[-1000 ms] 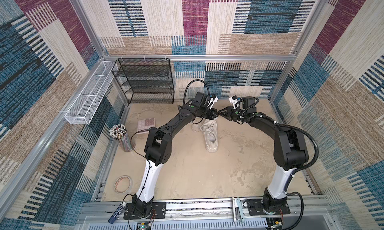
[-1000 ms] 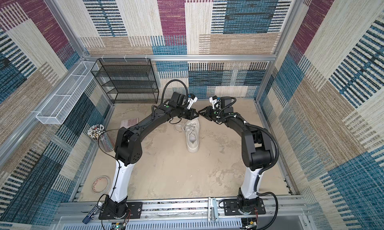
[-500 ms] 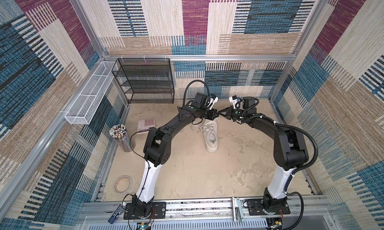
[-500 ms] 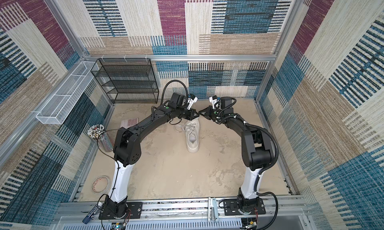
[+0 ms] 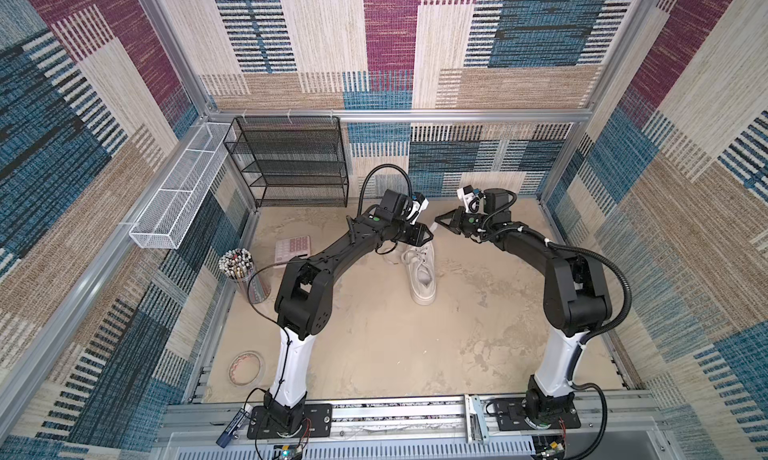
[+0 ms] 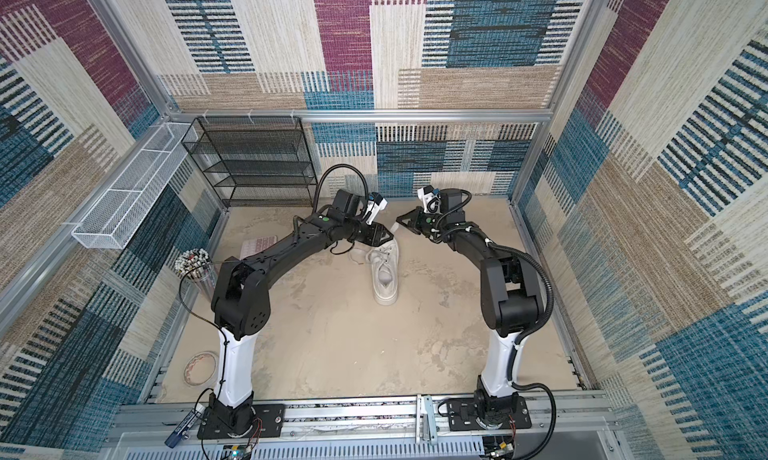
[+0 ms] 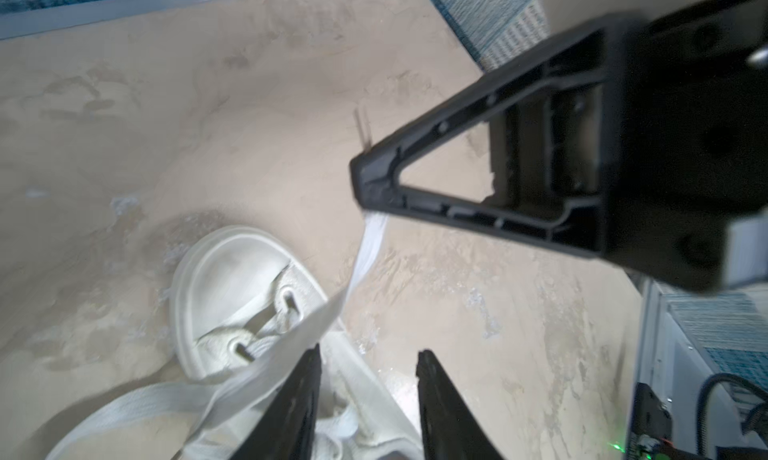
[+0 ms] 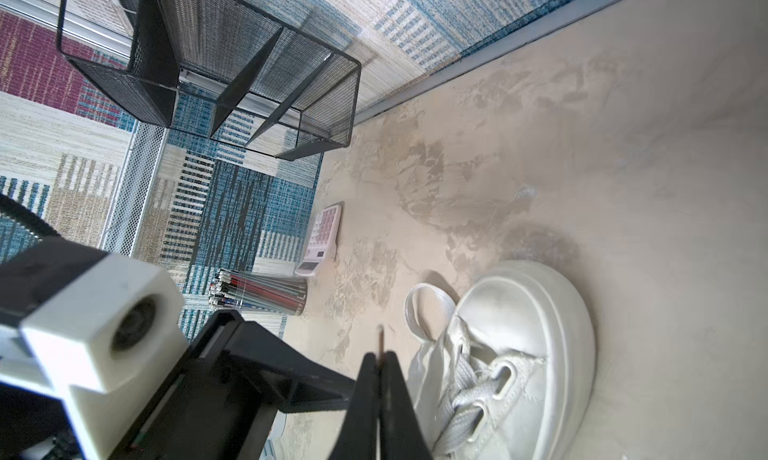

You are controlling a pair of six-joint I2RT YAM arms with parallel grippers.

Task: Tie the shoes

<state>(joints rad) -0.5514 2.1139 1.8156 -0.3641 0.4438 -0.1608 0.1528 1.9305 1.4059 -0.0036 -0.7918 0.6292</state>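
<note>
Beige desk (image 5: 415,354), white sneaker (image 5: 422,277) centre-rear: our right end effector (image 5: 438,221) pinches the lace (image 7: 365,254) near its end, left end effector (image 7: 368,354) stands parted, empty, so we judge a hard pull could slip it free.

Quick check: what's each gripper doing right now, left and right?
Left gripper: open, nothing clamped.
Right gripper: closed, holding the lace.
</note>
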